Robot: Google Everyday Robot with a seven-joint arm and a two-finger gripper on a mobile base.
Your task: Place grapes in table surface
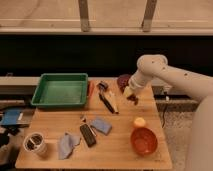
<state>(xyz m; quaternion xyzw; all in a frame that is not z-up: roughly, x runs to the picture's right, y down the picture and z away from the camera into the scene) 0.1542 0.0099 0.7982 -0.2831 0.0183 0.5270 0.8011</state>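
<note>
My gripper [131, 96] hangs from the white arm that reaches in from the right, over the right-hand part of the wooden table surface [115, 150]. A small dark red-purple clump, the grapes [133, 99], sits at its tip, and the gripper looks shut on it, well above the wood. The purple bowl [122, 80] stands right behind and to the left of the gripper.
A green tray [61, 90] stands at the back left. Black and red utensils [106, 100] lie left of the gripper. A small yellow fruit [139, 121] and a red bowl [144, 141] sit at the front right. A blue sponge [102, 125], a dark phone-like object [88, 135], a cloth [66, 145] and a metal cup [35, 143] are at the front left.
</note>
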